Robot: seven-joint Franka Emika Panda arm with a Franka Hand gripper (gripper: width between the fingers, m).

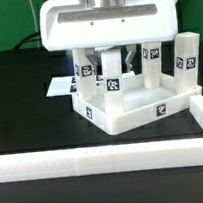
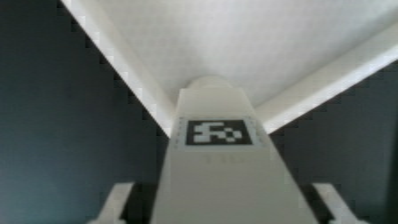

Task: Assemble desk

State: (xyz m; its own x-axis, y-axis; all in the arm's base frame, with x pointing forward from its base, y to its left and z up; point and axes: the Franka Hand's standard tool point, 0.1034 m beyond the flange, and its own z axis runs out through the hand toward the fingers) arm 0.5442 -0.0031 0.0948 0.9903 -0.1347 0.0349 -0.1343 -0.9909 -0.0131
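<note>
Desk top [image 1: 131, 112] below — hand [image 2: 217, 200] straddles a tagged leg [image 2: 221, 150].

The hand [image 1: 113, 60] is partly hidden behind the desk's legs [image 1: 86, 69]; the wrist view is blurred.

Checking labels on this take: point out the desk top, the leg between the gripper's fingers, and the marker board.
desk top [image 1: 131, 115], exterior view, front rim wall.
leg [image 2: 221, 150], wrist view, face below its tag.
marker board [image 1: 58, 87], exterior view, bare white edge.
</note>
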